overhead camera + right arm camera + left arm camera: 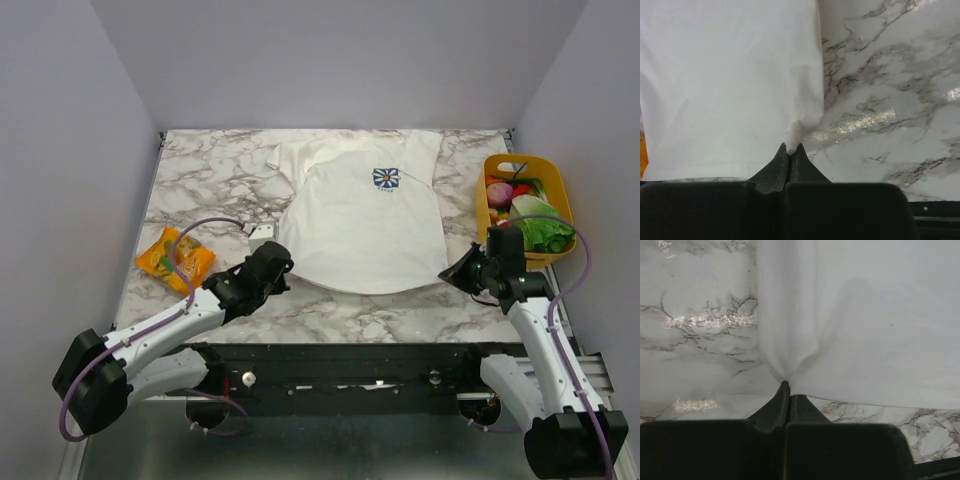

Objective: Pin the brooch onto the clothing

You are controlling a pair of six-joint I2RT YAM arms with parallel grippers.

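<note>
on the marble tabletop [200, 170] i see the white t-shirt [360, 230] spread out, print [386, 179] up, mid-surface, its near hem held up off the table. my left tool [788, 388] is clamped on its near left hem corner, my right tool [791, 148] on the near right corner.

Top view: you are looking down from above the near edge, taking in the whole marble table [200, 180]. Left wrist view: you are peering close along its fingers [777, 407] at the T-shirt [865, 315] hem (right wrist is mirroring this, opposite corner); all three are sharing that hem.
</note>
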